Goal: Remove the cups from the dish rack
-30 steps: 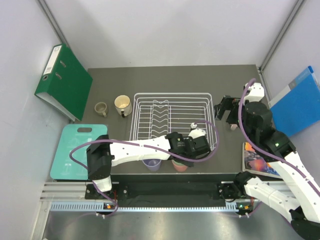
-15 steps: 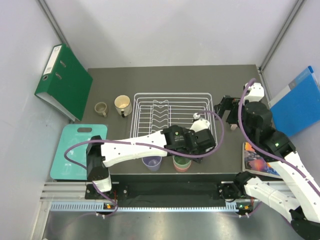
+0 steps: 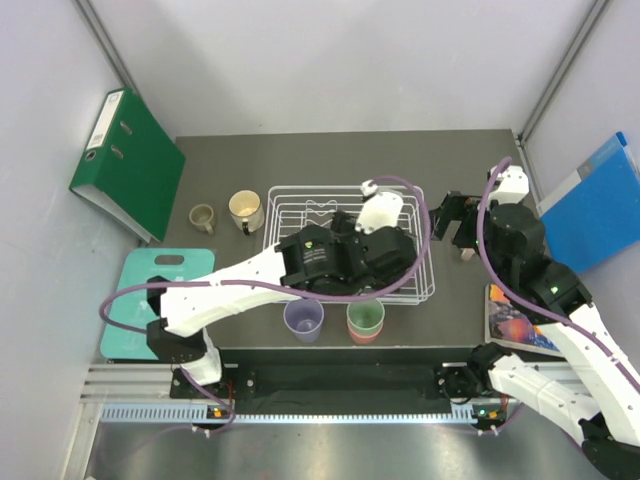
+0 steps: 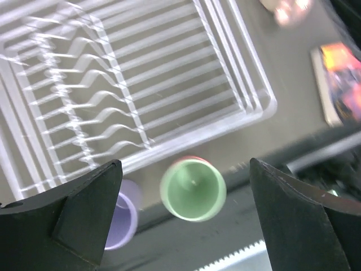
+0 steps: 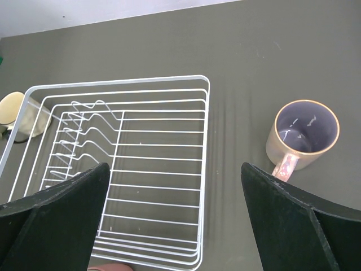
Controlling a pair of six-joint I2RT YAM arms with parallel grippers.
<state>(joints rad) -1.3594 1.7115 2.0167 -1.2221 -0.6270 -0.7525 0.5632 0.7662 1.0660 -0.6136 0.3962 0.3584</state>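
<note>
No cup visible in the dish rack point(image 5: 163, 169), wires bare in both wrist views, so unloading judged done or nearly so. Hovering over the rack's near half with left gripper point(image 4: 185, 164) spread wide, nothing between the fingers. Same for right gripper point(image 5: 175, 166): spread wide, empty, up off the rack's right side. All cups out on the table point(image 5: 242, 56). Lavender tumbler point(image 4: 121, 220) and mint-green cup point(image 4: 193, 189) just in front of the rack's near rim, the green nested in a pink cup point(image 3: 362, 337). Cream mug point(image 3: 246, 210) and small olive-tan mug point(image 3: 203, 216) left of the rack. Purplish mug point(image 5: 304, 132) upright to its right, handle showing. Judged light, stiff and smooth-walled; plastic or glazed ceramic, cannot tell which, so likely slippery and possibly chippable. For any further pick: pinch one wall at the rim, one finger inside and one outside, on mugs away from the handle. Careful with the nested pair: risk of dragging pink up along with green. Tumbler tall and narrow, probably tippy if nudged sideways; better approached straight down.
</note>
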